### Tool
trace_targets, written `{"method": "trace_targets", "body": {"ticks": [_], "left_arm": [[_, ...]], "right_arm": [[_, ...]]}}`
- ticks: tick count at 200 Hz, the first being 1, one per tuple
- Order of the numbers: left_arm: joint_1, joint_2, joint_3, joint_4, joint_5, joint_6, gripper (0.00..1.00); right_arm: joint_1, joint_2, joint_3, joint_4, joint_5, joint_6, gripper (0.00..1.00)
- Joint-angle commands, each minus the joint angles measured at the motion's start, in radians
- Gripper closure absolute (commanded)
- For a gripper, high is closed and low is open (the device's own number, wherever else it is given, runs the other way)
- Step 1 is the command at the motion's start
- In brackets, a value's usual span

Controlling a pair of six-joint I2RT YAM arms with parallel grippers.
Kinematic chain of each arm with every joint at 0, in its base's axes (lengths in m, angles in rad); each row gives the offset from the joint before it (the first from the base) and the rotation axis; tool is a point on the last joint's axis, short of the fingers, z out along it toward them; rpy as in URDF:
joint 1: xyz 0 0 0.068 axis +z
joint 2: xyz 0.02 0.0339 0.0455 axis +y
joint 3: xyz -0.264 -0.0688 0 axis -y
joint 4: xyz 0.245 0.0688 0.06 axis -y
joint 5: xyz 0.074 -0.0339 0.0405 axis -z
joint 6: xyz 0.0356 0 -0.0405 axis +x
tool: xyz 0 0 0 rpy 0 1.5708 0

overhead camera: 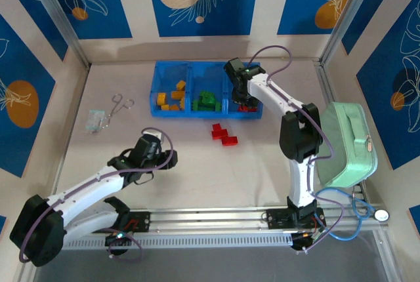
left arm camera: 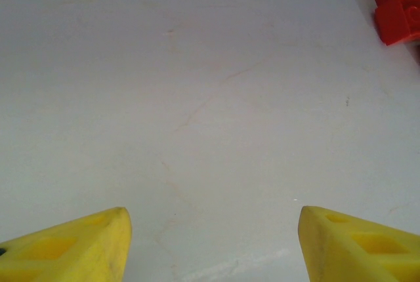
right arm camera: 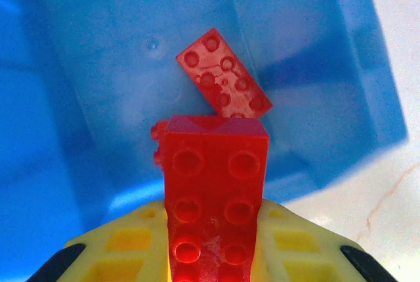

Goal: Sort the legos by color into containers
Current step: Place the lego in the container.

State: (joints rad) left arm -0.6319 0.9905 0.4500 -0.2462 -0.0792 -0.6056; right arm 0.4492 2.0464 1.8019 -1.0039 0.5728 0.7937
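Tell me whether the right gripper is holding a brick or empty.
Holding. The right gripper is shut on a red brick, clamped between its yellow fingers over the tray's right compartment, where another red brick lies.

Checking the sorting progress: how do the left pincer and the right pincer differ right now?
The left pincer is open and empty; the right pincer is shut on a red lego. The left one hangs over the table, with loose red legos at the edge of its view; the right one is above the blue tray, at its right compartment, where another red lego lies. Both have yellow fingers.
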Motion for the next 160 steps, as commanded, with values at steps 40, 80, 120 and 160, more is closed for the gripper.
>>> {"method": "trace_targets", "body": {"ticks": [40,80,120,160], "left_arm": [[-0.08,0.08,0.099,-0.014,-0.005,-0.004,0.32],[-0.134,0.192,0.175,0.014,-0.004,0.018,0.32],[-0.163,0.344,0.273,0.049,0.019,0.039,0.29],[-0.178,0.53,0.418,0.045,0.054,0.089,0.28]], "right_arm": [[-0.023,0.087,0.183,-0.053,-0.013,-0.073,0.48],[-0.003,-0.048,0.06,0.02,-0.007,-0.065,0.44],[0.037,-0.259,-0.197,0.121,0.001,-0.035,0.44],[0.063,-0.433,-0.463,0.178,-0.01,0.021,0.44]]}}
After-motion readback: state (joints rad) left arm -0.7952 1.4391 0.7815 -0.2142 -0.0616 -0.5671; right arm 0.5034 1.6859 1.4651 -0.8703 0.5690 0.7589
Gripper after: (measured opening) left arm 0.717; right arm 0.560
